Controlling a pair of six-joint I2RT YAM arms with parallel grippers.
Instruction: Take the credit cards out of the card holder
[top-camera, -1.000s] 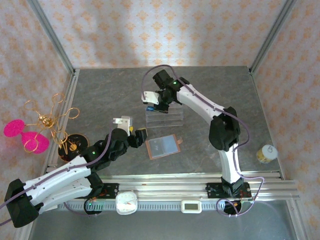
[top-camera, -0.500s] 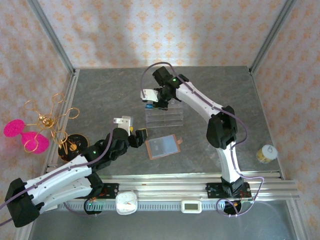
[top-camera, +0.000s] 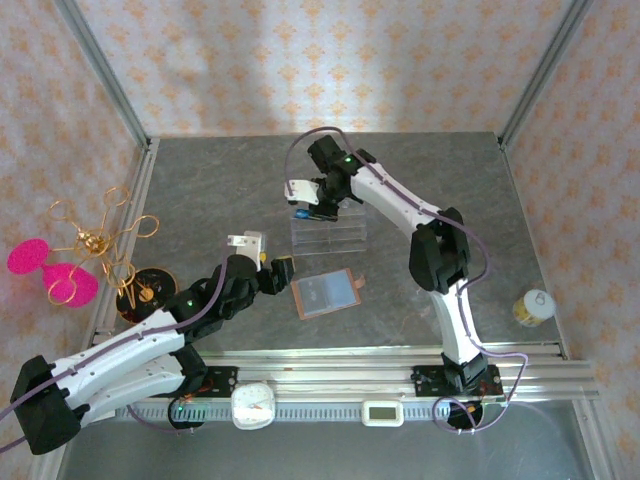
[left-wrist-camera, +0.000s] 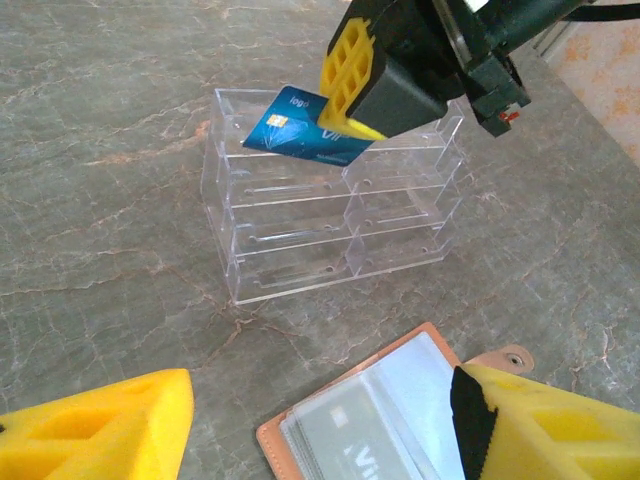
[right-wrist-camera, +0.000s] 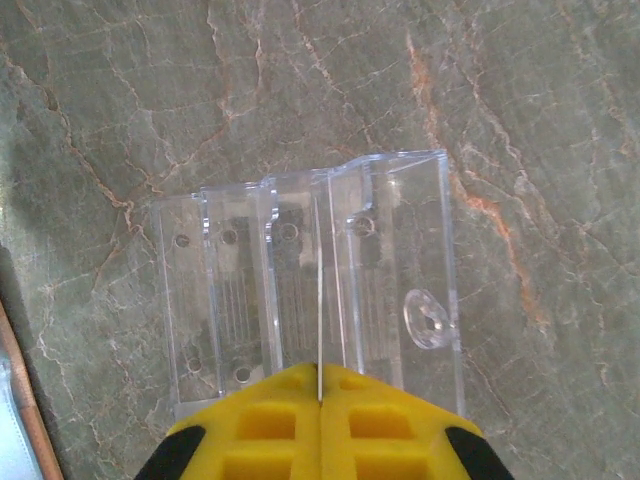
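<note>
**Q:** Where are the credit cards?

**A:** The right gripper (top-camera: 304, 206) has its jaws closed flat on the bright blue card (left-wrist-camera: 298, 126). It holds the card over the clear acrylic rack (top-camera: 328, 232), at the rack's 10 o'clock corner in the top view. The right wrist view shows the card edge-on, as a thin pale line (right-wrist-camera: 319, 340) running out from between the yellow fingers (right-wrist-camera: 270, 425) over the rack's stepped slots. A second card with pale lettering (left-wrist-camera: 345, 440) lies under the clear pocket of the card holder (top-camera: 328, 293).

**Q:** How does the card holder lie?

**A:** It lies open and flat on the grey marbled table (top-camera: 200, 190), at 6 o'clock from the rack and apart from it. Its closing tab (left-wrist-camera: 505, 357) points toward 3 o'clock.

**Q:** And the left gripper?

**A:** The left gripper (top-camera: 276, 272) is just beside the holder at 9 o'clock. Its jaws are partly open and grip nothing. In the left wrist view one finger sits at each lower corner, with the holder between them.
</note>
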